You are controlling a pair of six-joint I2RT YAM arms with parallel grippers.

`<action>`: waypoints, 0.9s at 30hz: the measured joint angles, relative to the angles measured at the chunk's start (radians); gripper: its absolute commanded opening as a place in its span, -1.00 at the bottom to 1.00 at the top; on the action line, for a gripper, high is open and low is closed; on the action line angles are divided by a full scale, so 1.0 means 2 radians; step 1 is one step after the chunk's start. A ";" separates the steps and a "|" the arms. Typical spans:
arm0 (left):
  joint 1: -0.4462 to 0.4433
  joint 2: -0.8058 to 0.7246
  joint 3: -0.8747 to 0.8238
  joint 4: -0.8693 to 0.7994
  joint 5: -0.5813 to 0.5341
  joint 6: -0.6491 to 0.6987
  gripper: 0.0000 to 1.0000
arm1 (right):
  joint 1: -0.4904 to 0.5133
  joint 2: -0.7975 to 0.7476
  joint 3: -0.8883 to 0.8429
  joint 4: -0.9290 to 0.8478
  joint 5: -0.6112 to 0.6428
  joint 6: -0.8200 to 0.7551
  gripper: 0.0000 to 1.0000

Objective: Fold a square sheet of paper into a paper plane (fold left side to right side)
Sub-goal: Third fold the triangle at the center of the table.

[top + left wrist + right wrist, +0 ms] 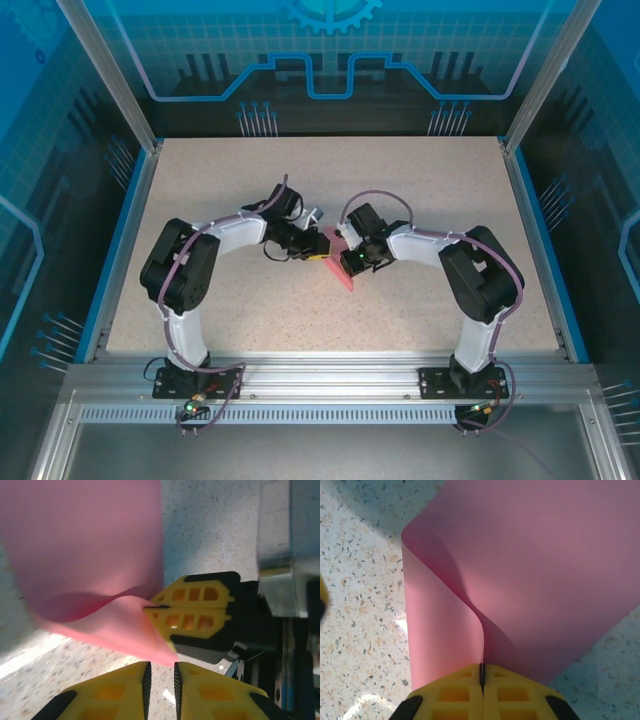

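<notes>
Yellow fingertips of the left end effector sit lowest in the left wrist view. The pads are nearly together with a thin gap between them, and nothing is seen in that gap. Right end effector: pads pressed flat together on an edge of the square sheet of paper, which is pinched at the seam between them.

Location: the sheet is at the middle of the desk, between the two end effectors. The right grip lifts part of it off the surface.

Step in hand (judgement): bringing one side across to meet the other for the first fold. To do it well:
- Carry the pinched edge over low and in a straight line, so the sheet rolls rather than kinks.
- Land edge on edge, with corners matched, before any pressing.
- Use the free left end effector to pin the resting part so it cannot slide on the speckled top.
- Only then run the crease from the middle outward, since a skewed first crease would likely carry into every later fold.

Look of the sheet: plain pink-red, unmarked, thin enough to bow. It rises in a soft S-bend toward the grip (no sharp crease visible yet), with a rolled-over lip at one side. No dart shape so far.
</notes>
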 measured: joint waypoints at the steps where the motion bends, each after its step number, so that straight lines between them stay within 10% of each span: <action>1: -0.002 0.004 0.000 0.006 0.002 -0.002 -0.57 | 0.000 0.000 0.001 -0.001 0.000 0.000 -0.90; 27: -0.009 0.063 0.000 0.033 -0.001 -0.011 -0.69 | 0.000 0.001 0.002 -0.003 0.000 0.000 -0.91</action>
